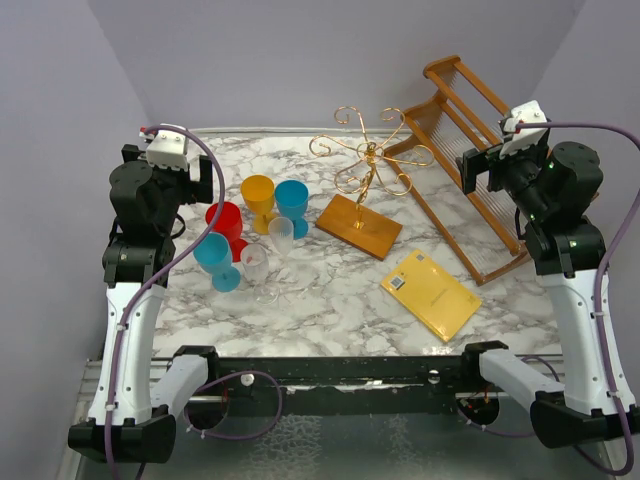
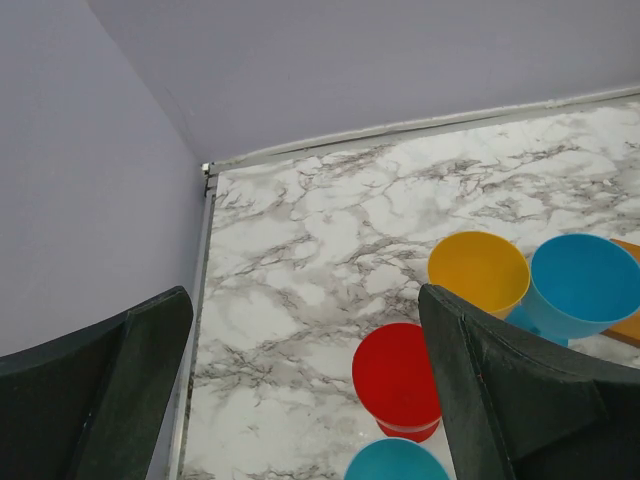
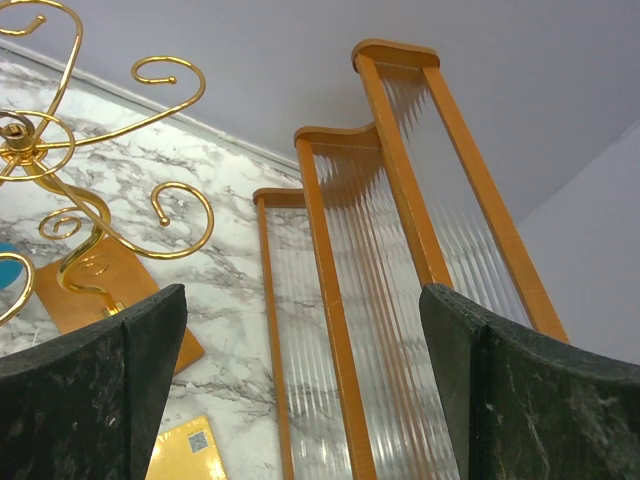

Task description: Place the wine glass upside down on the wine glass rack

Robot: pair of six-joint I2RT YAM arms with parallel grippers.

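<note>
Two clear wine glasses [image 1: 281,234] [image 1: 255,262] stand upright on the marble table [image 1: 330,290], left of centre, among coloured cups. The wine glass rack [image 1: 368,160], gold wire with curled arms on an orange-brown base [image 1: 358,226], stands at the back centre with nothing hanging on it. It also shows in the right wrist view [image 3: 70,190]. My left gripper [image 1: 198,184] is open and empty, raised above the table's left side beside the cups. My right gripper [image 1: 478,168] is open and empty, raised over the slatted rack. The clear glasses are out of both wrist views.
Red [image 1: 225,222], yellow [image 1: 258,194] and two blue cups [image 1: 292,200] [image 1: 215,256] cluster at left; red [image 2: 397,378], yellow [image 2: 478,268] and blue [image 2: 585,285] show between my left fingers. A brown slatted rack [image 1: 470,150] [image 3: 400,250] stands back right. A yellow booklet [image 1: 430,293] lies front right.
</note>
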